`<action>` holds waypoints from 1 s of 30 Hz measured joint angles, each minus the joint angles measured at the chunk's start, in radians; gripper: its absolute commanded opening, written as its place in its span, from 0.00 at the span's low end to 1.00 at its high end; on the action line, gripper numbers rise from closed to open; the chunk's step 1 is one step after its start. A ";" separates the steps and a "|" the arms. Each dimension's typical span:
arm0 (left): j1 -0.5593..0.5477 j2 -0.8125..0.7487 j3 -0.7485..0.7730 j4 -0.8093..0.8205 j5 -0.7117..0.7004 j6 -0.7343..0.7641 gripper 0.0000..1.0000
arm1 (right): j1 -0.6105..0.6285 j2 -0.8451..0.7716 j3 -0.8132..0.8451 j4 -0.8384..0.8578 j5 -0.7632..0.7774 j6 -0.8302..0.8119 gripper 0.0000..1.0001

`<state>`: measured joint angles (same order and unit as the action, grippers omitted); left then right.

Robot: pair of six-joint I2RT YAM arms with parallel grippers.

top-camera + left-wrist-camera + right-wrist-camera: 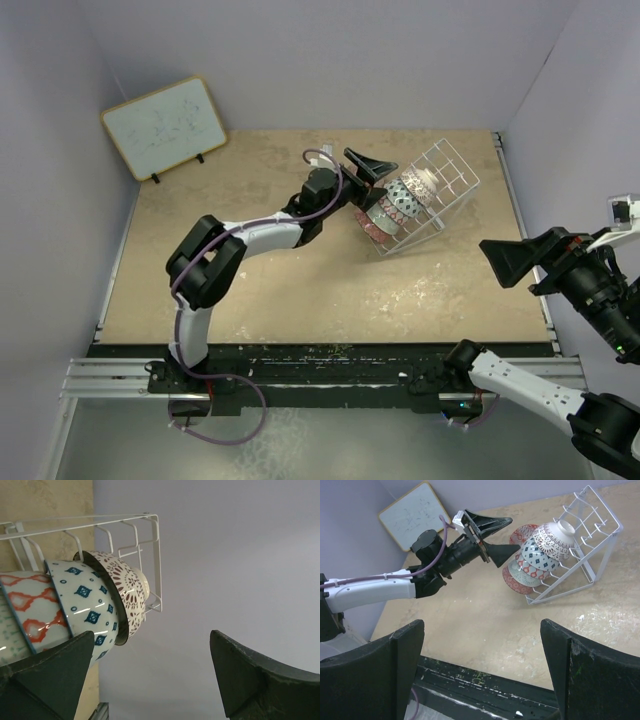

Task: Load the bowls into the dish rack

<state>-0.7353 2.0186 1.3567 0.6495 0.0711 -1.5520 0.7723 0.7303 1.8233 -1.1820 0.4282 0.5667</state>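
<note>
- A whiteboard (165,127) leans on the wall, well to the left of the rack (462,190) and far from it.
- My left fingers (372,180) are just left of the rack, at its open side. They are spread wide and released, with nothing between them.
- In my left wrist view one of those fingers (55,675) is just beside the bowls (398,207); I cannot tell whether it touches them.
- The bowls are inside the rack, standing on edge and nested one against the next in a leaning row.
- Close up I can tell a red-chain bowl (30,610), a blue-diamond bowl (87,605) and a brown-lattice bowl (125,590). The brown one is deepest in the rack.
- The rack rests tilted on the tan surface (300,290), with its wire grid slanting up behind the bowls.
- My right fingers (505,262) hang well to the right of the rack, above the edge of the surface. They are spread wide and hold nothing.
</note>
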 measured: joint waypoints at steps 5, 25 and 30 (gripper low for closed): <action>0.000 -0.049 -0.059 0.003 0.000 0.030 0.99 | 0.000 0.000 0.000 0.005 0.000 0.000 1.00; 0.007 -0.100 -0.112 0.043 -0.005 0.076 0.98 | 0.000 0.000 0.000 0.011 0.001 0.003 1.00; 0.007 -0.085 -0.112 0.051 -0.004 0.075 0.97 | 0.000 0.000 0.000 0.011 0.001 0.003 1.00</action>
<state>-0.7284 1.9335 1.2449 0.7010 0.0669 -1.4769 0.7723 0.7307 1.8236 -1.1713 0.4290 0.5697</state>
